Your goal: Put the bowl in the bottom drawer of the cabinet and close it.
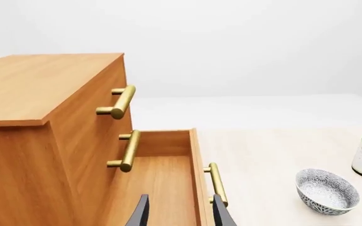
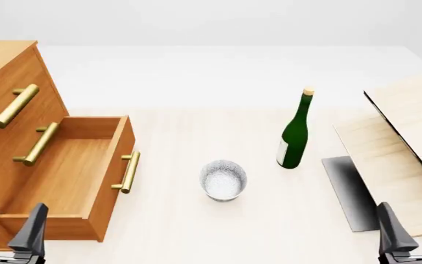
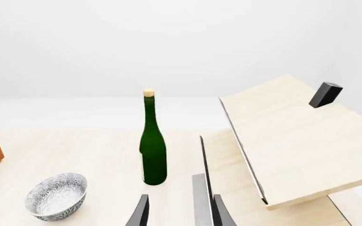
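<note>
The bowl (image 2: pixel 223 180) stands upright on the table, between your grippers and forward of both, just right of the open bottom drawer (image 2: pixel 64 176). Left gripper (image 2: pixel 9 223) and right gripper (image 2: pixel 410 223) are both parted and empty; the left sits nearer the drawer, with neither clearly closer to the bowl.

Bright, even, diffuse light, clean sharp simulator renders without blur or glare, faint soft shadows, one dark shadow patch under the tilted pale wooden boards (image 2: pixel 409 143), no edge distortion.
</note>
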`<state>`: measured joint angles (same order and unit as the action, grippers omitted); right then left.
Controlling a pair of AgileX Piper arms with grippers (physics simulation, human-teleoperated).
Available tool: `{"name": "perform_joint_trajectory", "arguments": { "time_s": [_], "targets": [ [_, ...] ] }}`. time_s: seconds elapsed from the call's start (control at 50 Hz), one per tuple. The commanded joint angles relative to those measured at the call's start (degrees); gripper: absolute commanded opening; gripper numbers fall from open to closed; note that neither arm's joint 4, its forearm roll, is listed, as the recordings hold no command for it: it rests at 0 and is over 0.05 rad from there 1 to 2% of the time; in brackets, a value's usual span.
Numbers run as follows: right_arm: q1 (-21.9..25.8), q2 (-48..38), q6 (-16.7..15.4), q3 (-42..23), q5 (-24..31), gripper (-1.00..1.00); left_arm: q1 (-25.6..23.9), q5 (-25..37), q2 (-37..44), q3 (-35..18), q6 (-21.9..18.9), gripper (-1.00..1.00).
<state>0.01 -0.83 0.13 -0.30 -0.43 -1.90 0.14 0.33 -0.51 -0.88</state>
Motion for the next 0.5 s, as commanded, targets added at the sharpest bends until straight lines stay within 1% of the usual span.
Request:
{"name": "perform_joint_trajectory", "arguments": {
  "time_s": [0.02, 0.14, 0.16, 0.2, 0.22, 0.24, 0.26, 0.28, 0.32, 0.36, 0.42, 0.46, 0.48, 0.5],
  "targets": [
    [0.0, 0.1, 0.0, 0.1, 0.0, 1.0, -0.1, 0.2, -0.2, -0.4, -0.8, 1.0],
    [0.0, 0.1, 0.0, 0.1, 0.0, 1.0, -0.3, 4.1, -0.1, -5.0, 0.0, 1.0],
    [0.0, 0.1, 0.0, 0.1, 0.1, 1.0, -1.9, 4.8, -0.1, -6.1, -2.1, 1.0],
    [0.0, 0.1, 0.0, 0.1, 0.1, 1.0, -2.6, 4.9, -0.2, -6.8, -2.7, 1.0],
    [0.0, 0.1, 0.0, 0.1, 0.1, 1.0, -3.5, 6.4, -0.2, -8.6, -1.4, 1.0],
    [0.0, 0.1, 0.0, 0.1, 0.1, 1.0, -3.9, 7.0, -0.2, -9.3, -0.9, 1.0],
    [0.0, 0.1, 0.0, 0.1, 0.1, 1.0, -3.9, 7.0, -0.2, -9.3, -0.9, 1.0],
    [0.0, 0.1, 0.0, 0.1, 0.1, 1.0, -5.4, 7.9, -0.2, -10.7, -1.6, 1.0],
    [0.0, 0.1, 0.0, 0.1, 0.1, 1.0, -5.6, 8.2, -0.2, -11.1, -1.9, 1.0],
    [0.0, 0.1, 0.0, 0.1, 0.1, 1.0, -6.3, 9.2, -0.1, -12.1, -1.0, 1.0],
    [0.0, 0.1, 0.0, 0.1, 0.1, 1.0, -7.0, 10.7, -0.3, -13.6, -0.9, 1.0],
    [0.0, 0.1, 0.0, 0.1, 0.1, 1.0, -7.6, 11.9, -0.2, -14.7, -0.1, 1.0],
    [0.0, 0.1, 0.0, 0.1, 0.1, 1.0, -7.6, 12.6, 0.2, -15.3, 1.8, 1.0],
    [0.0, 0.1, 0.0, 0.1, 0.1, 1.0, -7.7, 12.0, 4.3, -15.7, 5.5, 1.0]
  ]
}}
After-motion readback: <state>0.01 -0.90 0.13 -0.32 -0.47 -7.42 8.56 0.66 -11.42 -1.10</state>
